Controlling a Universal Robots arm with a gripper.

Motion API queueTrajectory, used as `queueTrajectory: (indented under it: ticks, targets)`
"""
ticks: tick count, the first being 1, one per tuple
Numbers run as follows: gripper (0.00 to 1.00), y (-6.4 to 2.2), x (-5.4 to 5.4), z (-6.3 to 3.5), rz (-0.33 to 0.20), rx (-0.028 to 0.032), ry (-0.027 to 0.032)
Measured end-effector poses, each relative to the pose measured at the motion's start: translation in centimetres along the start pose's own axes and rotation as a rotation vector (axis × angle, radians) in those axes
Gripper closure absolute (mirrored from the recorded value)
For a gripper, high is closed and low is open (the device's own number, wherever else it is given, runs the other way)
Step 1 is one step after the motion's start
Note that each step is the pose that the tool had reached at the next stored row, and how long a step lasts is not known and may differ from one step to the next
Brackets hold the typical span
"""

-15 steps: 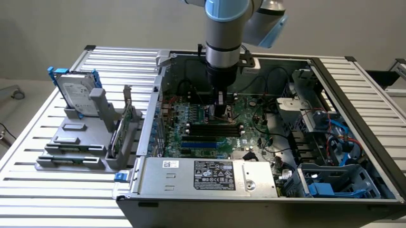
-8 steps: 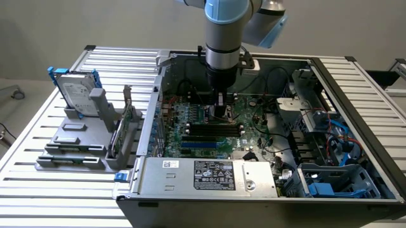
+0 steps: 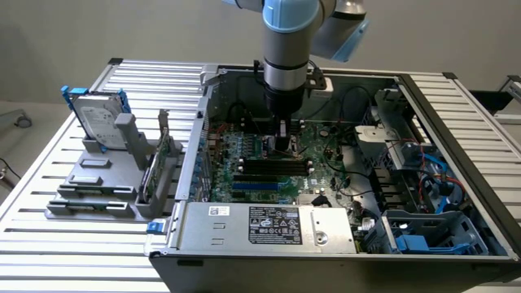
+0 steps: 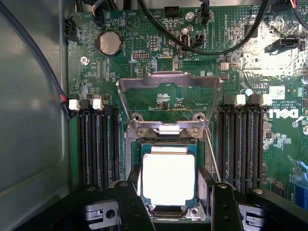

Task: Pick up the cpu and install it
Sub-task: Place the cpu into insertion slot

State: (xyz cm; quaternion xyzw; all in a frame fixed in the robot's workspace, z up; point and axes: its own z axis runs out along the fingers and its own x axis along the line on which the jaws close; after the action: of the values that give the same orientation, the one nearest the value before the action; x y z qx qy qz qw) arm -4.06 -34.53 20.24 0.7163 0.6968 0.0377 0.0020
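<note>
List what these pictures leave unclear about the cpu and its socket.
- Wrist view: glare whitens the cpu top; no markings readable.
- Wrist view: the gripper's fingers stand close at the cpu's sides, so whether it sits fully in the socket cannot be told.
- Exterior view: the arm blocks the socket area.

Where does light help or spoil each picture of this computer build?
Wrist view: the cpu glares almost white on top, hiding any markings, while the case wall beside the motherboard sits in dull shade. Exterior view: the slatted table is brightly, evenly lit; the case interior looks darker.
</note>
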Motion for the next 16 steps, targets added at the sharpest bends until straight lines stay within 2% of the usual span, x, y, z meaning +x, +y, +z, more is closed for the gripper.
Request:
queueTrajectory:
  ticks: [16]
  targets:
    - [0.45, -0.02, -0.02, 0.36, 0.0, -0.0002, -0.0001]
